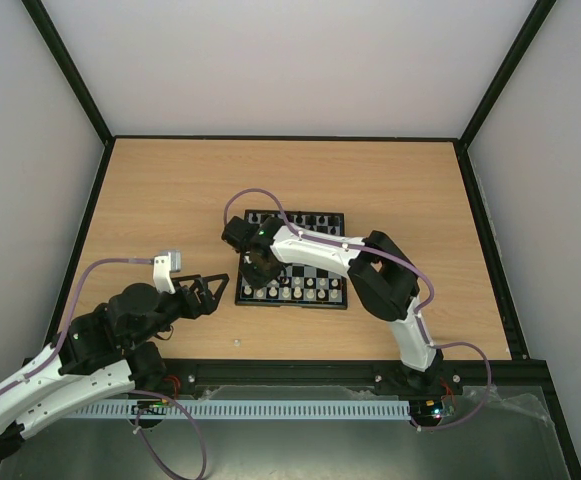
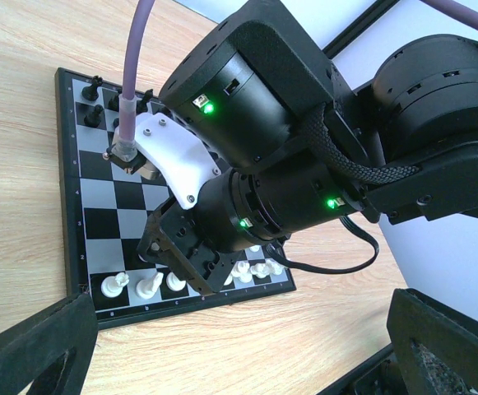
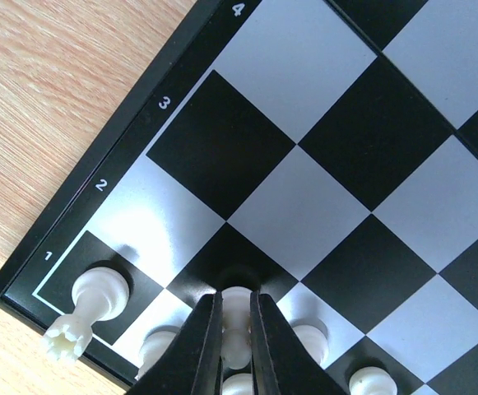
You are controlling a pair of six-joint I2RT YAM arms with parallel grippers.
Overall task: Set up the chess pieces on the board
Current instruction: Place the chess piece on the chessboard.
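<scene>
The board (image 1: 316,263) lies mid-table, with white chess pieces (image 1: 300,292) along its near rows. My right gripper (image 1: 257,268) reaches down over the board's near left corner. In the right wrist view, this gripper (image 3: 235,306) is shut on a white pawn (image 3: 236,333) standing on a black square of the second row. A white rook (image 3: 90,309) stands on the corner square beside it, with other white pieces (image 3: 370,383) behind the fingers. My left gripper (image 1: 213,292) is held open and empty above the table left of the board, its fingers (image 2: 33,350) wide apart.
Black pieces (image 2: 95,86) stand along the board's far rows. The right arm (image 2: 288,164) fills the middle of the left wrist view, above several white pieces (image 2: 115,285). A tiny pale speck (image 1: 236,343) lies on the wood near the front rail.
</scene>
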